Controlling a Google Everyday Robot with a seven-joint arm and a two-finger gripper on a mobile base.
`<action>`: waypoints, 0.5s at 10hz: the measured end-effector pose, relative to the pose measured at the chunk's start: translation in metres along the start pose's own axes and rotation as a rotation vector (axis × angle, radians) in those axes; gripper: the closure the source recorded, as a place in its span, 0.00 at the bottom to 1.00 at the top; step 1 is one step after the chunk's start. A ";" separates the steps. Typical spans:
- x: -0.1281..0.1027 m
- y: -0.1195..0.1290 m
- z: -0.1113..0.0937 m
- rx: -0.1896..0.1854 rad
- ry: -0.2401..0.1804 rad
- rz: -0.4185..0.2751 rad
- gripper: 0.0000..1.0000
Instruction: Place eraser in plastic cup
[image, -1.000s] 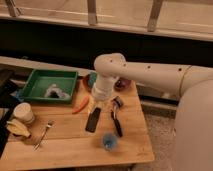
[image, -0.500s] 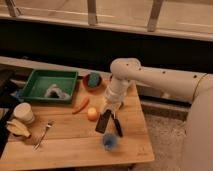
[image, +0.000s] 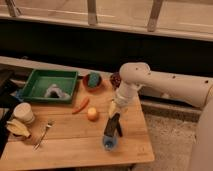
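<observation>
Reading the gripper is hard: its fingers merge with the yellowish wrist parts above them. What shows is the eraser hanging steeply from it, top end clamped between the fingers, so the jaws are closed narrowly on that block.

- Eraser's lower end reaches the rim of the cup; whether it is inside or just above, cannot tell.
- Thin dark utensil lies just right of the eraser and partly blends with it.
- Contents of the green tray: a grey lump, not identifiable.
- Arm is cut off at the right edge of the view.

Edges and room:
- Cup sits near the front edge of the table, toward its right side.
- Bare wood lies left of the cup, between it and the fork.
- Round yellow fruit is near the gripper on its left, apart from it; carrot is farther left.
- Red bowl and a dark bowl stand at the back edge.
- White cup is at the far left.

Pose: upper link runs in level from the right, bends at a rounded elbow over the back of the table, and the forearm drops toward the front with the gripper pointing down over the cup.
</observation>
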 end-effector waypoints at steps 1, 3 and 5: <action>0.000 0.002 -0.001 0.007 -0.005 -0.002 1.00; 0.004 -0.002 -0.001 0.012 -0.010 0.006 1.00; 0.011 -0.002 0.005 0.013 0.001 0.007 1.00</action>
